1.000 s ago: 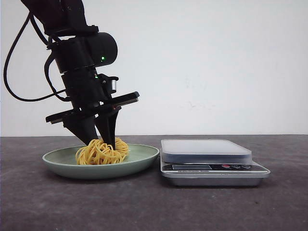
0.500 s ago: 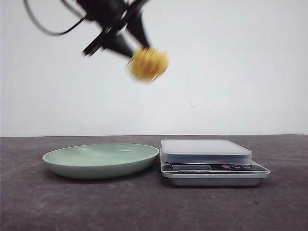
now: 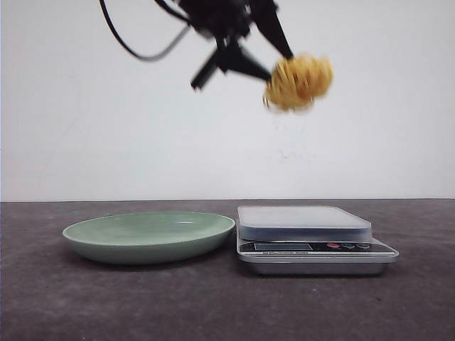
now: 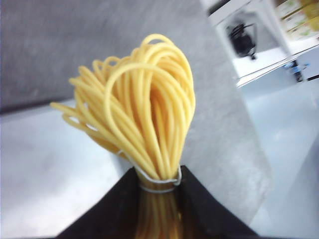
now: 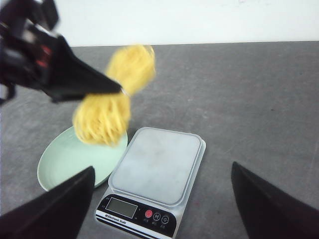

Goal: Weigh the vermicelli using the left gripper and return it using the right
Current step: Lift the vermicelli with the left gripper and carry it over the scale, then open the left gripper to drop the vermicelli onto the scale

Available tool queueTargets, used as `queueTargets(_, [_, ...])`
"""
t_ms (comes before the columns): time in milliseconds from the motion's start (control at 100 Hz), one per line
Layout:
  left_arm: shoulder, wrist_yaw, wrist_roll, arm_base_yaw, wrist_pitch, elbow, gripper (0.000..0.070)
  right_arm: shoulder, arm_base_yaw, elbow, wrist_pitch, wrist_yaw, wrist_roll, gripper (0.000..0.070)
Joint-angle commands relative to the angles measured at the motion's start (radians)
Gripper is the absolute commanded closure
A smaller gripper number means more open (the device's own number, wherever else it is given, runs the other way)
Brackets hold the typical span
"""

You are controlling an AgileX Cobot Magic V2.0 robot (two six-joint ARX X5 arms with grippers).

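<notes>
My left gripper (image 3: 279, 69) is shut on the vermicelli (image 3: 298, 82), a round clump of yellow noodle strands, and holds it high in the air above the silver kitchen scale (image 3: 306, 229). In the left wrist view the strands (image 4: 142, 109) are pinched between the black fingers (image 4: 204, 209). The pale green plate (image 3: 149, 236) lies empty left of the scale. In the right wrist view my right gripper (image 5: 162, 209) is open and empty on the near side of the scale (image 5: 157, 172), with the vermicelli (image 5: 112, 99) and the left gripper's fingers (image 5: 75, 79) ahead of it.
The scale and plate stand side by side on a dark grey table (image 3: 227, 305), with a white wall behind. The scale's display and buttons (image 5: 144, 213) face the robot.
My left gripper lifted the vermicelli off the green plate and carried it up and to the right, from above the plate to above the scale. The plate is now empty.
</notes>
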Motion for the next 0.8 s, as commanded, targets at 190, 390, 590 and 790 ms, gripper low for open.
queueTargets(190, [0.135,0.008,-0.041,-0.013,-0.029,0.02,0.0689,0.003,0.004,0.02,0.007,-0.001,-0.011,0.0147])
queueTargets(390, [0.19,0.004,-0.039,-0.014,-0.043,0.02,0.0689,0.003,0.004,0.02,0.006,-0.002,-0.011,0.0147])
queueTargets(590, [0.209,0.002,0.0,-0.014,-0.052,0.02,0.0655,0.003,0.004,0.02,-0.003,-0.002,-0.011,0.0147])
queueTargets(790, [0.208,0.008,-0.006,-0.011,-0.041,0.033,0.0345,0.003,0.004,0.02,-0.01,-0.002,-0.012,0.0147])
